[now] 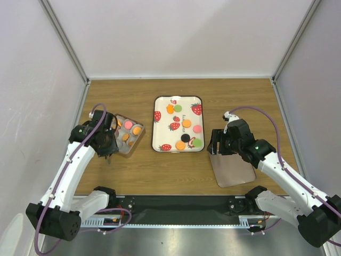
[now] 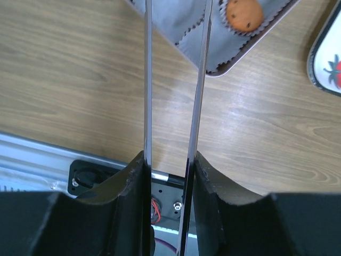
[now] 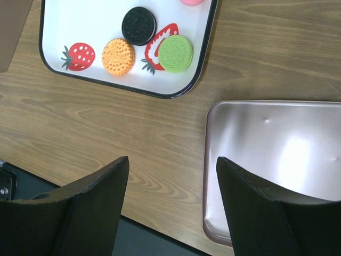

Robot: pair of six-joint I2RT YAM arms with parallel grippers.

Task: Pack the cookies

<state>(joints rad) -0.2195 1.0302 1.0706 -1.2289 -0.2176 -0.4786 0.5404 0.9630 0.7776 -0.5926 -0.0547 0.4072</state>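
Note:
Several cookies lie on the white strawberry-print tray (image 1: 160,125), among them an orange one (image 1: 186,123), a pink one (image 1: 197,128) and a black one (image 1: 186,137). More cookies (image 1: 137,129) sit in paper cups in the small box (image 1: 139,140) at the left. My left gripper (image 1: 106,143) is shut on thin metal tongs (image 2: 147,80). Their blades reach over the box's near corner (image 2: 229,66), beside an orange cookie (image 2: 244,14), with nothing showing between them. My right gripper (image 3: 173,160) stands open over bare wood between the tray (image 3: 53,64) and the lid.
A pinkish metal lid (image 1: 232,170) lies flat at the right front, its left edge (image 3: 209,160) just inside my right finger. The table's front edge and the black base rail (image 1: 176,205) are close below both grippers. Grey walls enclose the table.

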